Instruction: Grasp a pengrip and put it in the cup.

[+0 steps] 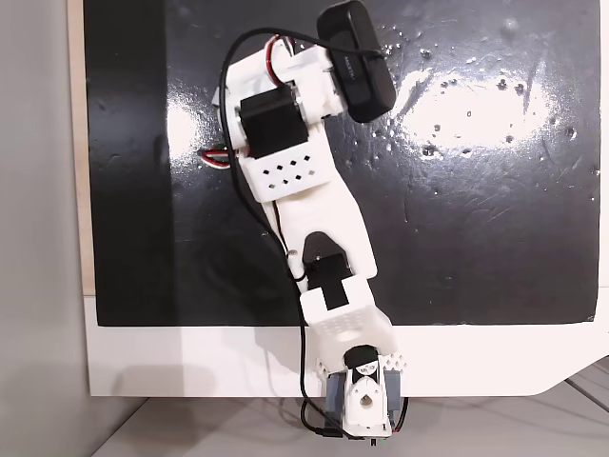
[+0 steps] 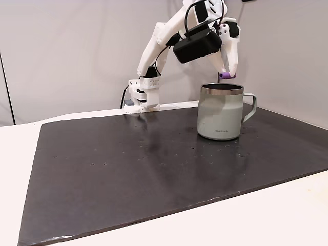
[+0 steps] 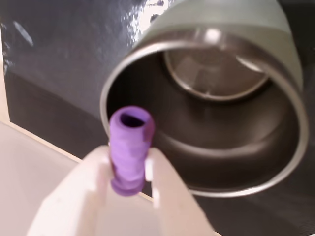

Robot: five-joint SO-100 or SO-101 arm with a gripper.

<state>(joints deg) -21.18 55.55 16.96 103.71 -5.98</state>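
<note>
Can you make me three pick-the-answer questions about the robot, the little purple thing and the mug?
1. Where is the pengrip?
A. lying on the black mat
B. held just above the rim of the cup
C. at the bottom of the cup

2. What colour is the pengrip?
A. purple
B. green
C. orange

3. What is the gripper doing?
A. wide open with nothing in it
B. squeezing the cup's handle
C. shut on the pengrip

Answers:
1. B, a fixed view from the side shows it at the tip of the arm, just over the rim of the cup.
2. A, the wrist view shows its ribbed purple tube clearly.
3. C, in the wrist view the white fingers press on both sides of the pengrip, with the cup's open mouth beyond it.
</note>
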